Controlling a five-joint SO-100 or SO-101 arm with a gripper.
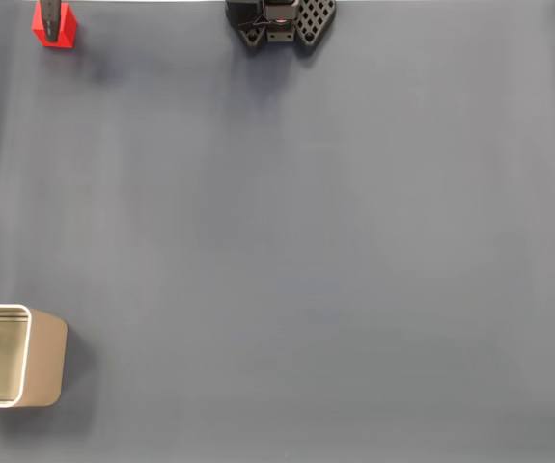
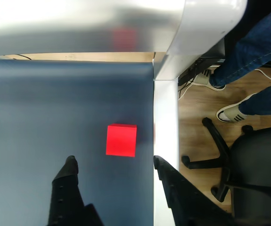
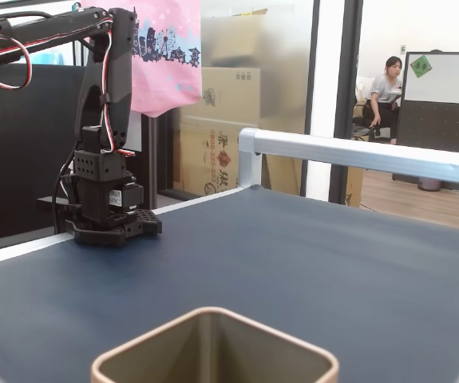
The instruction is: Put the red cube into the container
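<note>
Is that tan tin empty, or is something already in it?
Empty. The container shows only its bare dull metallic inside; the red cube is out on the mat, ahead of the open fingers.

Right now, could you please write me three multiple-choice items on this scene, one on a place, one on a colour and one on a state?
1. In the top-down fixed view, where is the container?
A. top right corner
B. lower left edge
C. centre of the mat

2. What colour is the cube?
A. red
B. green
C. yellow

3. In the wrist view, how is the gripper?
A. shut on the cube
B. open, with the cube ahead of its fingertips
C. open inside the container

Answers:
1 B: the tan tin sits at the lower left edge, partly cut off by the frame.
2 A: its faces are bright red.
3 B: the two dark fingers stand apart, and the cube lies on the mat beyond them, untouched.
</note>
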